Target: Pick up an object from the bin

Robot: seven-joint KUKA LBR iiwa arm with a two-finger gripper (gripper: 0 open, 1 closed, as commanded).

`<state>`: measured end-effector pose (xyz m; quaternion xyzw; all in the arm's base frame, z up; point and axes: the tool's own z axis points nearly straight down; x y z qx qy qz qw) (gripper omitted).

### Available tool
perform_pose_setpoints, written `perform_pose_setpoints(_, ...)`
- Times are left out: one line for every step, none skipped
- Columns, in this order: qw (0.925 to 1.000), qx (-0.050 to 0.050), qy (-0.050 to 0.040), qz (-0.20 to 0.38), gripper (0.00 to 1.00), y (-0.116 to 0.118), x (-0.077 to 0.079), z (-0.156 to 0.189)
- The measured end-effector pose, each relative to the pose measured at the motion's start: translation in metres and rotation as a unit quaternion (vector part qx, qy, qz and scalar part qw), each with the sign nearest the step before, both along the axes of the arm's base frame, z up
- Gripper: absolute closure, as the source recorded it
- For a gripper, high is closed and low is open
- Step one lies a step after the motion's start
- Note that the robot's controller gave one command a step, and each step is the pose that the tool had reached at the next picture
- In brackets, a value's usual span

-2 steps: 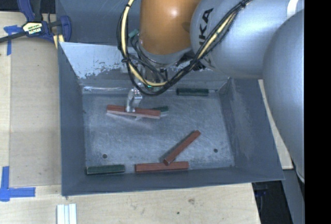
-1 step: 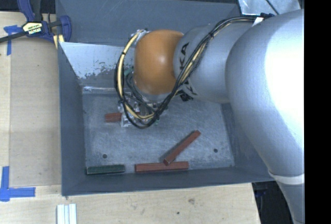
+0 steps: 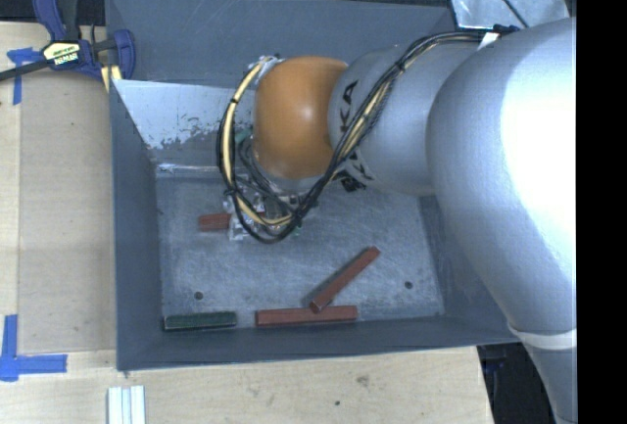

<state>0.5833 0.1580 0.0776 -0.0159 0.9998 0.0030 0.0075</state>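
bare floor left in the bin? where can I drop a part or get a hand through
Two patches: left-centre floor between the small red-brown block and the dark green bar; right floor between the tilted brown bar and the bin's right wall. Crowded: front wall, where the bars line up, and mid-back under the gripper.

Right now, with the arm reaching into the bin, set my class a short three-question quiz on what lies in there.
1. True or false: the dark green bar lies by the bin's lower wall in this view, towards the left.
2. Which thing lies nearest the pincer? A: the small red-brown block. B: the long red-brown bar. C: the slanted brown stick.
3. How many loose things can you count on the bin's floor?

Key: 1 true; 2 A; 3 four.
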Motion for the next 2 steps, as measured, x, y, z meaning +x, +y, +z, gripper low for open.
perform_pose_setpoints(0.9999, -0.004, 0.0089, 0.013, 1.0, 0.002, 0.0, 0.045)
perform_pose_setpoints(1.0, -0.003, 0.0076, 0.004, 1.0, 0.011, 0.009, 0.114)
